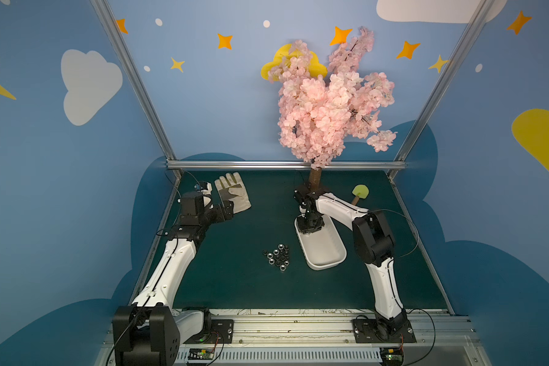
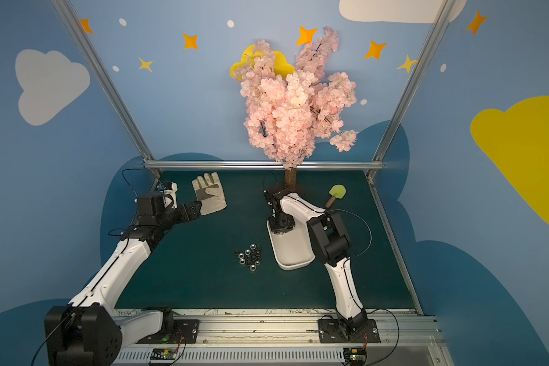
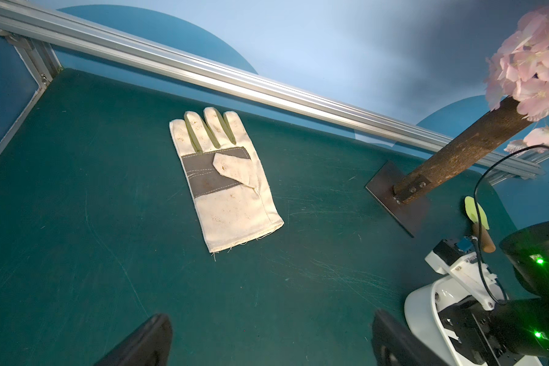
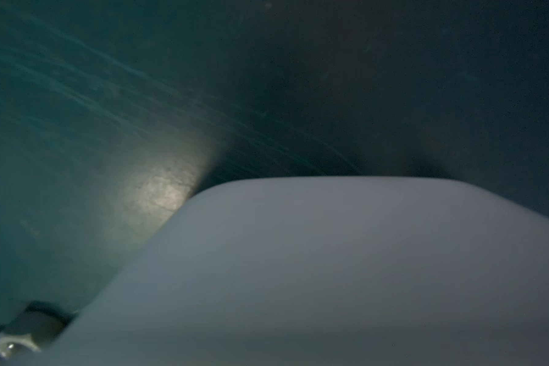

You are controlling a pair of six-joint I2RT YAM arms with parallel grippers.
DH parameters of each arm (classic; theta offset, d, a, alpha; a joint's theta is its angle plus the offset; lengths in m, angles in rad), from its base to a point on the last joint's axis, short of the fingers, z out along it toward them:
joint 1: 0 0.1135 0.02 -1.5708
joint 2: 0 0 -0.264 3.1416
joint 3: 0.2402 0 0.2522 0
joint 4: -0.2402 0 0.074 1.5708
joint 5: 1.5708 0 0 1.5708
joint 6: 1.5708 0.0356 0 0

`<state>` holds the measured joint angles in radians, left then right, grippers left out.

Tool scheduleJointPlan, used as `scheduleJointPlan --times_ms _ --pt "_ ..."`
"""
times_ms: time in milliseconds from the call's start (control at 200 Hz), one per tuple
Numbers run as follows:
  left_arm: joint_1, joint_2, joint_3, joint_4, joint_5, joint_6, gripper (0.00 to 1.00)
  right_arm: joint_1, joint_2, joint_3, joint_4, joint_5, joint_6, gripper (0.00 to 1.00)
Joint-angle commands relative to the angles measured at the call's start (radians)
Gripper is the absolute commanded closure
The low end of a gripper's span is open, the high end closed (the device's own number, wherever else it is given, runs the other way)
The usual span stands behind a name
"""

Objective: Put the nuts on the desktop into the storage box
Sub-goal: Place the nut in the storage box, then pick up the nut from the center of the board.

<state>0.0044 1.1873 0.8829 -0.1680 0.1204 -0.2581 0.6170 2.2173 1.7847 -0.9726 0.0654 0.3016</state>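
While left hand (image 3: 268,323) gapes and right hand (image 1: 308,229) cannot be read, shiny silver hex nuts (image 1: 278,256) cluster tightly.

nuts (image 1: 278,257): small shiny silver hex nuts with dark holes, one tight cluster flat on the desktop, mid-table, near the storage box's long left side but apart from it | storage box (image 1: 325,253): shallow white tray, rounded corners, thick rim, upright, set askew right of centre | desktop (image 1: 235,285): dark green, matte, scuffed
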Motion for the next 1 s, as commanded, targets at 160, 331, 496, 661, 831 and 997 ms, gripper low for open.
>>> scheduleJointPlan --times_ms 160,331,496,661,831,997 --pt "-0.001 0.008 0.024 0.007 0.011 0.0 0.0 0.023 -0.144 0.013 -0.039 0.039 0.009 0.5" --pt "0.0 0.005 0.028 -0.002 0.003 0.005 0.0 0.082 -0.265 -0.005 -0.009 0.033 0.0 0.5" --pt "-0.001 0.0 0.022 0.003 0.002 0.0 0.0 0.172 -0.253 0.035 -0.002 -0.05 -0.052 0.49" --pt "0.0 -0.009 0.021 0.004 -0.007 -0.016 0.0 0.268 -0.16 0.079 0.012 -0.112 -0.08 0.44" --pt "0.002 -0.016 0.019 0.001 -0.016 -0.016 0.0 0.349 -0.035 0.176 0.0 -0.122 -0.093 0.39" --pt "0.001 -0.014 0.015 0.004 -0.013 -0.021 0.0 0.386 0.1 0.301 -0.072 -0.129 -0.1 0.37"
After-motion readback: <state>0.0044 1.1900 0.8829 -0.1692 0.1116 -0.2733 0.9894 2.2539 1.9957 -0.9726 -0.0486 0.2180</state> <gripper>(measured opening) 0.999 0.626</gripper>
